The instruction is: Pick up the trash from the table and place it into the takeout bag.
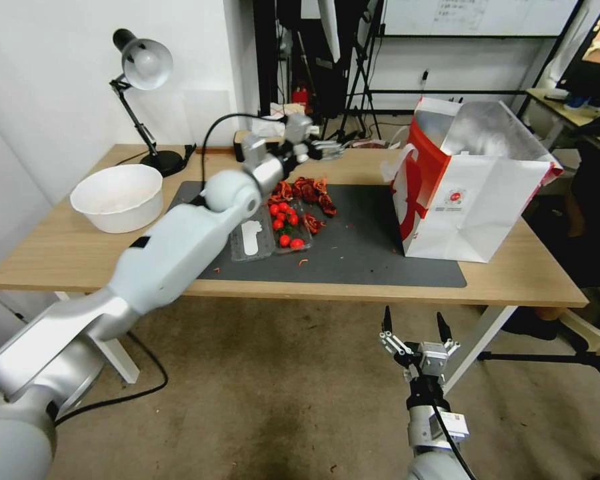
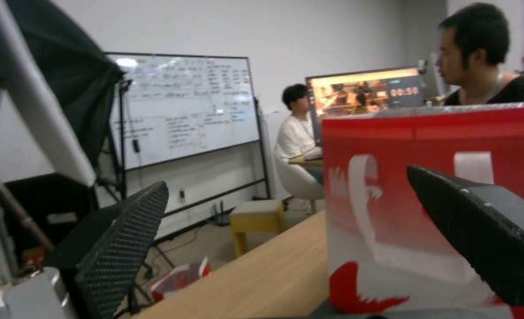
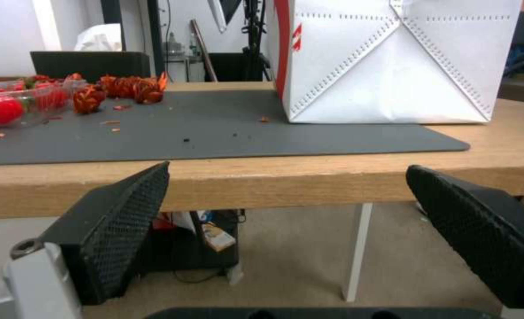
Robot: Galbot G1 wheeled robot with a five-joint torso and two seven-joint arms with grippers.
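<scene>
The takeout bag [image 1: 470, 200] stands open on the right end of the table [image 1: 60, 253], red side toward the mat's middle. A clear plastic tray of red tomatoes [image 1: 283, 227] and red crinkled scraps [image 1: 311, 192] lie on the dark grey mat [image 1: 367, 250]. My left gripper [image 1: 330, 150] hangs open and empty above the table's far edge, its fingers pointing toward the bag; its wrist view shows the bag's red side [image 2: 427, 199] beyond the left gripper [image 2: 285, 177]. My right gripper [image 1: 413, 317] is open below the front edge, facing the table's edge [image 3: 309, 181], with the bag [image 3: 392, 66] beyond.
A big white round bowl [image 1: 117, 197] sits at the table's left end, with a black desk lamp [image 1: 143, 73] behind it. Small red crumbs [image 3: 111, 124] dot the mat. Stands and a whiteboard [image 2: 179, 106] fill the room behind.
</scene>
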